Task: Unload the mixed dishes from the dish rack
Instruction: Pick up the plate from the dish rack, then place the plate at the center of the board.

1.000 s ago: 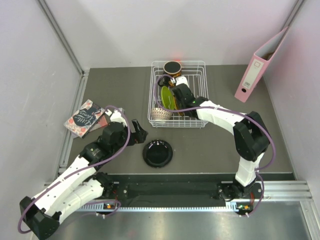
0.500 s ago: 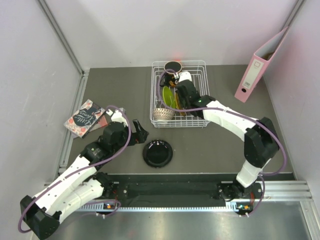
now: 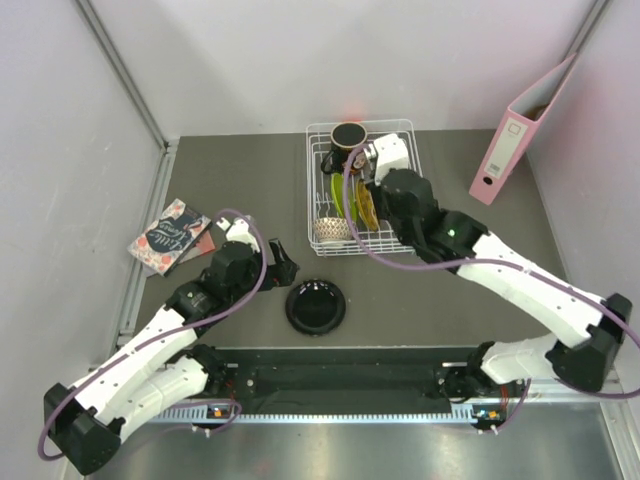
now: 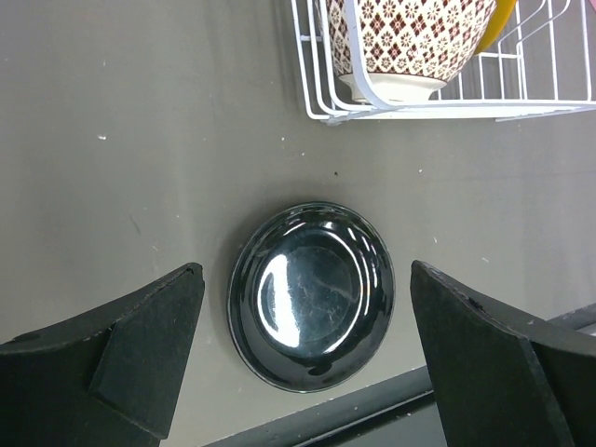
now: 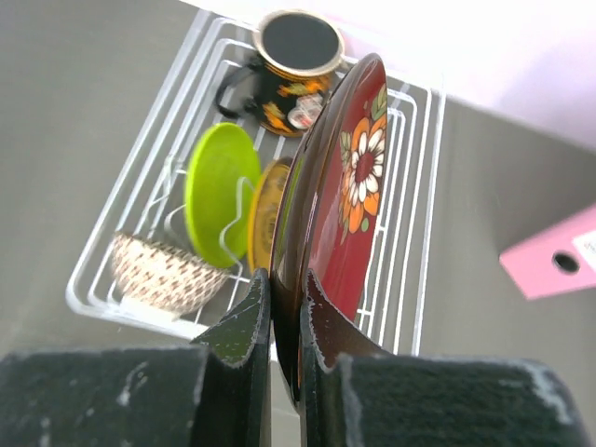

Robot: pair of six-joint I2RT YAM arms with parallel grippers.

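Note:
The white wire dish rack (image 3: 380, 124) stands at the back centre. My right gripper (image 3: 370, 203) is shut on the rim of the red floral plate (image 5: 358, 186) and holds it edge-up above the rack (image 5: 410, 186). The lime green plate (image 5: 219, 191) and the yellow plate (image 5: 265, 209) stand in the dividers. The beige bowl (image 5: 158, 275) sits at the rack's near corner and the dark mug (image 5: 293, 60) at its far end. The glossy black plate (image 3: 315, 306) lies flat on the table. My left gripper (image 4: 303, 275) is open above it (image 4: 312, 293).
A pink ring binder (image 3: 520, 135) leans on the right wall. Books (image 3: 175, 235) lie at the left by the wall. A dark rail (image 3: 350, 375) runs along the table's near edge, just in front of the black plate.
My right arm has risen, lifting the red floral plate out of the dividers. The left arm has barely moved.

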